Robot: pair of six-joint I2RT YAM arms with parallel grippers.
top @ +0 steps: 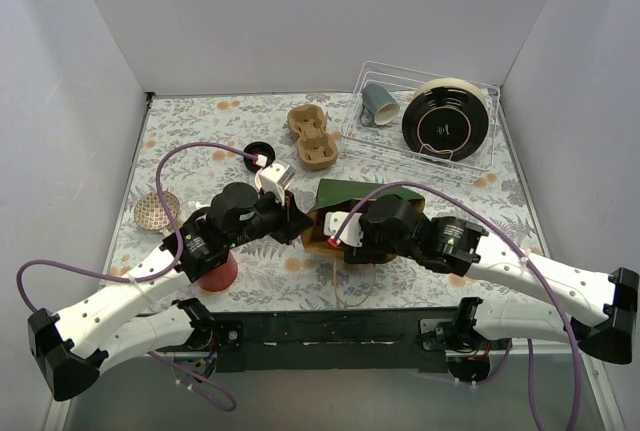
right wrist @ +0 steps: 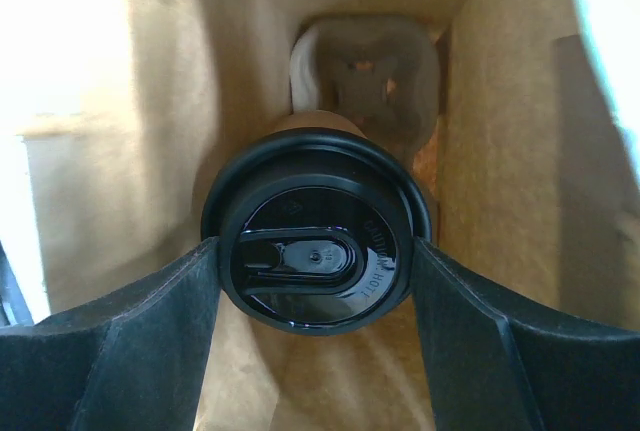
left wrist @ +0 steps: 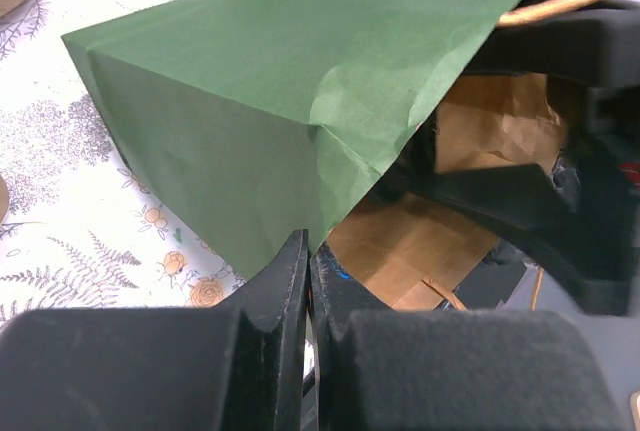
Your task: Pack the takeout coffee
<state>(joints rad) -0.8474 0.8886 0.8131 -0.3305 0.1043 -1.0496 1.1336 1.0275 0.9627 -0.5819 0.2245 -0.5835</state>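
A green paper bag (top: 355, 194), brown inside, stands mid-table with its mouth open. My left gripper (left wrist: 309, 251) is shut on the edge of the bag's mouth (left wrist: 260, 91) and sits at the bag's left in the top view (top: 297, 223). My right gripper (right wrist: 315, 271) reaches into the bag, shut on a takeout coffee cup (right wrist: 315, 256), with both fingers against the rim of its black lid. Deeper in the bag, behind the cup, sits a pulp cup carrier (right wrist: 365, 76). From above, the bag and my right wrist (top: 385, 223) hide the cup.
Another pulp carrier (top: 312, 137) and a loose black lid (top: 257, 150) lie behind the bag. A clear bin (top: 487, 156) at the back right holds a grey-blue mug (top: 379, 102) and a black disc (top: 448, 123). A red cup (top: 218, 273) and a mesh strainer (top: 156, 211) sit left.
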